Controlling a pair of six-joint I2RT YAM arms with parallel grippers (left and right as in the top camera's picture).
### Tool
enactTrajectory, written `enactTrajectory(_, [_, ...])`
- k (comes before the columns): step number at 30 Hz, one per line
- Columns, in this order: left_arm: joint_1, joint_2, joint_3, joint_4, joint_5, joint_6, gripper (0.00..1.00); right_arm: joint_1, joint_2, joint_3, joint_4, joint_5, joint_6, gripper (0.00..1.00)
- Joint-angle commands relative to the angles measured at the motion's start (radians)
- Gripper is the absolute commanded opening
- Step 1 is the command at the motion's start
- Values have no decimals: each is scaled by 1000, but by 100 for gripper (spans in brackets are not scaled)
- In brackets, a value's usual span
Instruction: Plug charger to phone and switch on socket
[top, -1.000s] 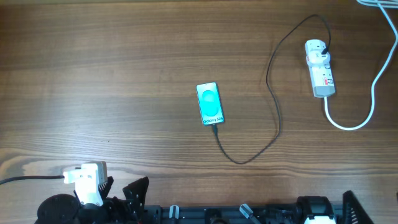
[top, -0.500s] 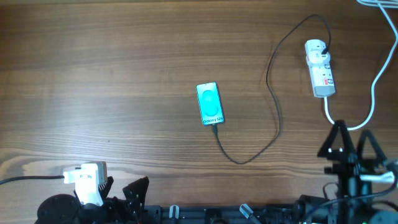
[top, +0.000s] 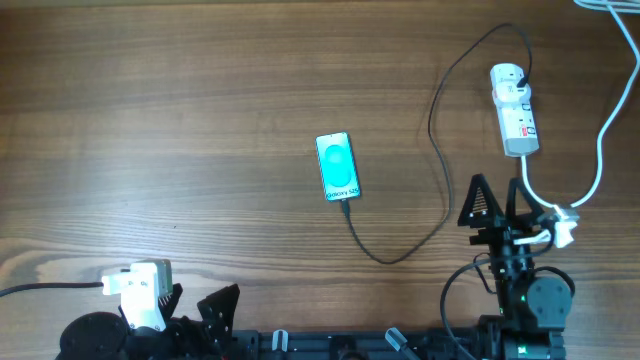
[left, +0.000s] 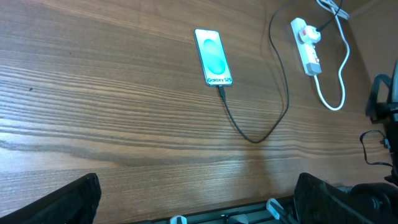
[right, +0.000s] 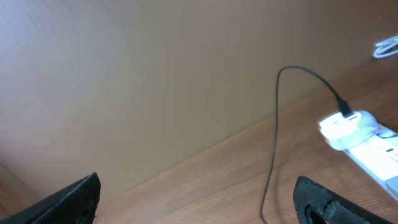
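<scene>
A teal-screened phone (top: 337, 167) lies face up near the middle of the wooden table (top: 150, 120). The charger (top: 384, 259), a thin black cable, appears to meet the phone's lower edge, though the tip is too small to tell whether it is fully seated. The cable loops right and up to the socket (top: 514, 112), a white strip at the far right.

The right gripper (top: 495, 190) hovers near the socket's lower end, its 2 fingers spread wide and holding nothing. The left gripper (top: 197, 302) sits at the near left edge, also spread wide and empty.

In reaching for the switch, the right fingers could snag the black cable or the white cable (top: 599, 160) beside them. That could drag the strip or tug the connector from the phone.
</scene>
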Motion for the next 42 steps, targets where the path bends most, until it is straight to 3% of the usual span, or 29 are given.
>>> enactTrajectory(1, [-2, 0, -1, 2, -3, 5, 100, 9, -10, -5, -96, 32, -111, 100])
enactTrajectory(5, [-2, 0, -1, 3, -3, 5, 100, 9, -10, -5, -98, 55, -149, 100])
enactTrajectory(10, [-2, 0, -1, 2, -3, 5, 100, 9, -10, -5, -98, 54, -411, 100])
enactTrajectory(25, [-2, 0, -1, 30, -48, 5, 100, 9, -8, -5, -98, 54, -409, 100])
enactTrajectory(29, [-2, 0, -74, 356, -51, 19, 100, 9, -8, -5, -98, 54, -409, 100])
enactTrajectory(31, [12, 0, -159, 485, -63, 89, 100, 9, -8, -5, -98, 54, -409, 100])
enactTrajectory(35, [52, -27, -447, 875, -6, 133, 100, 9, -8, -5, -98, 54, -409, 100])
enactTrajectory(38, [52, -166, -686, 1128, 33, 132, 100, 9, -8, -5, -98, 54, -409, 100])
enactTrajectory(42, [56, -306, -900, 1286, 32, 134, 100, 9, -8, -5, -98, 54, -409, 100])
